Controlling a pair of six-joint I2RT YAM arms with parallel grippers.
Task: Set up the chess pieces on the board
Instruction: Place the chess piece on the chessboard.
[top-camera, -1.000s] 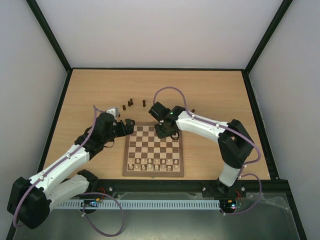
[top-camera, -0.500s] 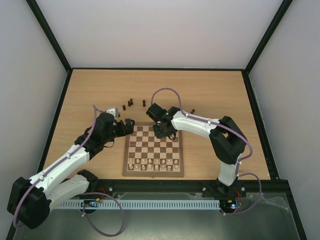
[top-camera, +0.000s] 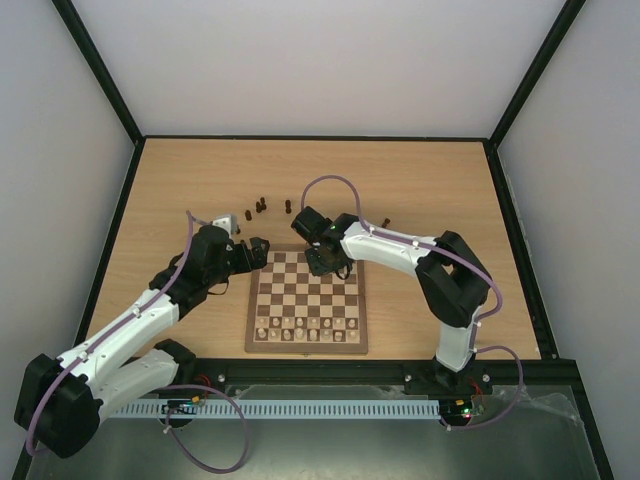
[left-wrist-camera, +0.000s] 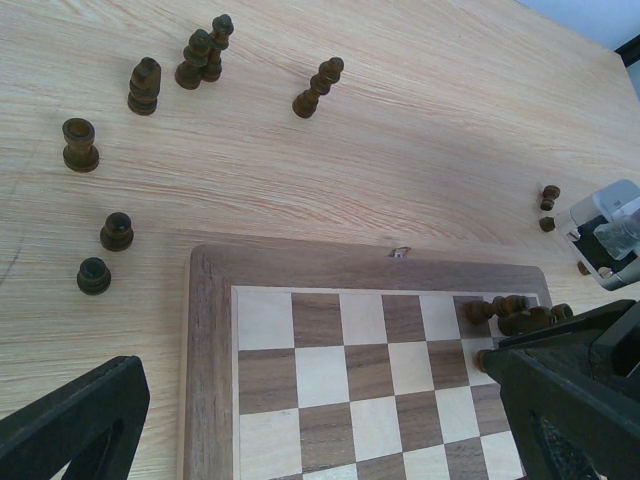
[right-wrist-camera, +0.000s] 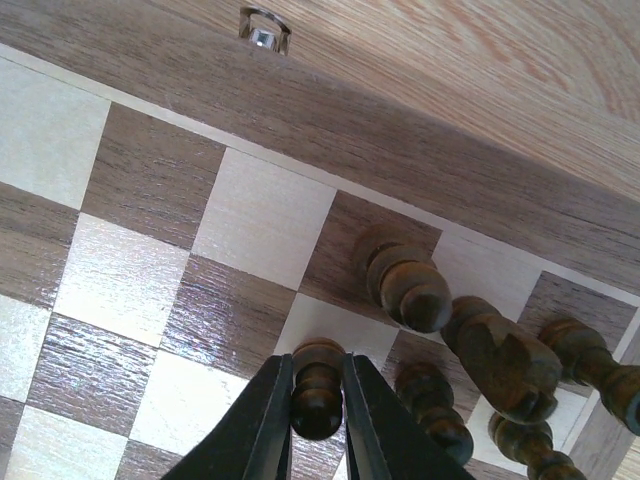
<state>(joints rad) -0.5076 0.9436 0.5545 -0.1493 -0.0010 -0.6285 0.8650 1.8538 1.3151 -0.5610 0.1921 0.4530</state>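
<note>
Right gripper (right-wrist-camera: 318, 372) is closed on a dark pawn (right-wrist-camera: 318, 402), head upward, over the board's (right-wrist-camera: 400, 130) second far rank, beside clustered dark chessmen (right-wrist-camera: 495, 350), apparently for pawn-row placement.

Dark chess pieces (right-wrist-camera: 405, 285) crowded the lower right of the right wrist view; the board (right-wrist-camera: 130, 270) lay open at left.

"What is everything sitting on?"
"A light wood counter (top-camera: 430, 180), edged at the far side by a black frame (top-camera: 315, 137)."
"And around it?"
"Plain pale walls (top-camera: 320, 60) on three sides."
"Anything else?"
"Pale cream chessmen (top-camera: 305, 329) stand in rows toward the near side, and a white slotted rail (top-camera: 300, 409) runs along the near edge."
</note>
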